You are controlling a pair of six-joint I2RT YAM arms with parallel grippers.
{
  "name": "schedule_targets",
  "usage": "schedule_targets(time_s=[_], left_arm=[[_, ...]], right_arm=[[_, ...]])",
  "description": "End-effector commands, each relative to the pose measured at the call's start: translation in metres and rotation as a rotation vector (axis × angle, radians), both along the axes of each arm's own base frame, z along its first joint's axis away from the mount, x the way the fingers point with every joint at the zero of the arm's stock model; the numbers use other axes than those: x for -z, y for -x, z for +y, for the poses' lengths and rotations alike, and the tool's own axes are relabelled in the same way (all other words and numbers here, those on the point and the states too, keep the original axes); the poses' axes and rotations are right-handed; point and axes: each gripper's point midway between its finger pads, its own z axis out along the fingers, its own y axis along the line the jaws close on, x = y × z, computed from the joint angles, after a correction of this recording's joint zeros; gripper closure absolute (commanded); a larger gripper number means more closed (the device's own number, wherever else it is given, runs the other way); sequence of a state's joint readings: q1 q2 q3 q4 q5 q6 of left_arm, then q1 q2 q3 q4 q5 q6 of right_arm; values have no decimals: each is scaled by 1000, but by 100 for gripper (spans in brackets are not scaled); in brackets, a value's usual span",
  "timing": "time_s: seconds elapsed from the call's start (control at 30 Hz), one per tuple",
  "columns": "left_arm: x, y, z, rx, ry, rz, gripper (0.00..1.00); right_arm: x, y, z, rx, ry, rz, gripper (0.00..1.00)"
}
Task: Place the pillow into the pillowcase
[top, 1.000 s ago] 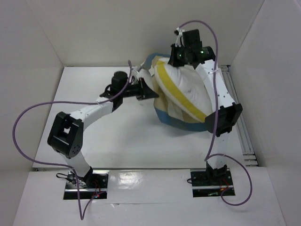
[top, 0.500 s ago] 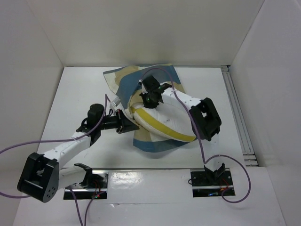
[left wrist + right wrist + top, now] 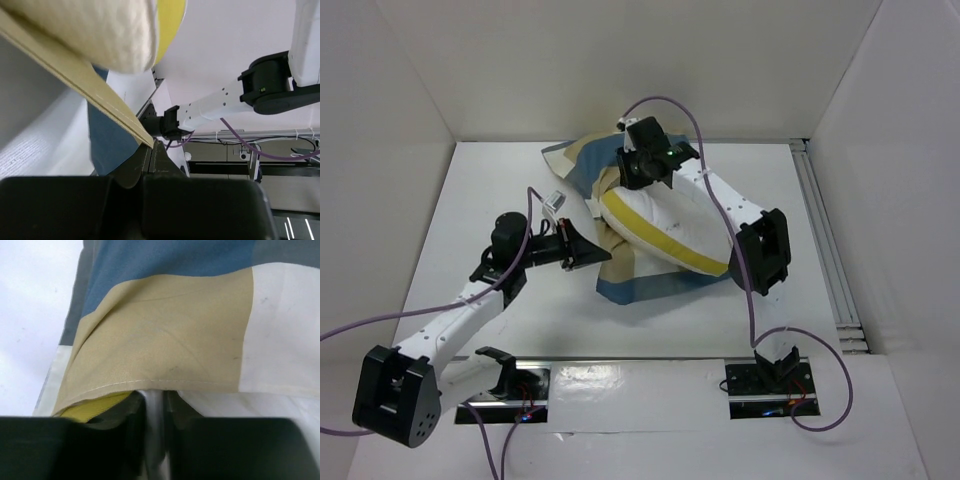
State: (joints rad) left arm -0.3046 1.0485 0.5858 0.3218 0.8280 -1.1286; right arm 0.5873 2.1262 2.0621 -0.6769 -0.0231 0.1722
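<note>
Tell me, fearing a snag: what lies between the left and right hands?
Top view: tan pillowcase cloth, pinched by the left hand, and the pillow's yellow-edged end fill the stretch up to the right hand.

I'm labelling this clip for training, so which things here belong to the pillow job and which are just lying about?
Belong to the job: pillow; pillowcase, partly over it; left gripper, pinching the pillowcase's tan edge; right gripper, at its opening.
Just there: purple cables; metal rail at the far right.
</note>
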Motion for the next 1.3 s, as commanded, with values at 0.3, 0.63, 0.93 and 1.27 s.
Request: schedule_targets(time_s=[0.3, 0.63, 0.93, 1.27], left_arm=[[-13, 23, 24, 92, 19, -56, 100], [-16, 19, 32, 57, 6, -57, 100], [-20, 18, 32, 48, 3, -75, 100], [-90, 26, 31, 108, 43, -216, 100]], right_arm=[[-20, 100, -69, 51, -43, 53, 11], [7, 196, -43, -163, -1, 196, 0], [62, 210, 14, -169, -237, 385, 62], [-99, -11, -86, 365, -103, -166, 100]])
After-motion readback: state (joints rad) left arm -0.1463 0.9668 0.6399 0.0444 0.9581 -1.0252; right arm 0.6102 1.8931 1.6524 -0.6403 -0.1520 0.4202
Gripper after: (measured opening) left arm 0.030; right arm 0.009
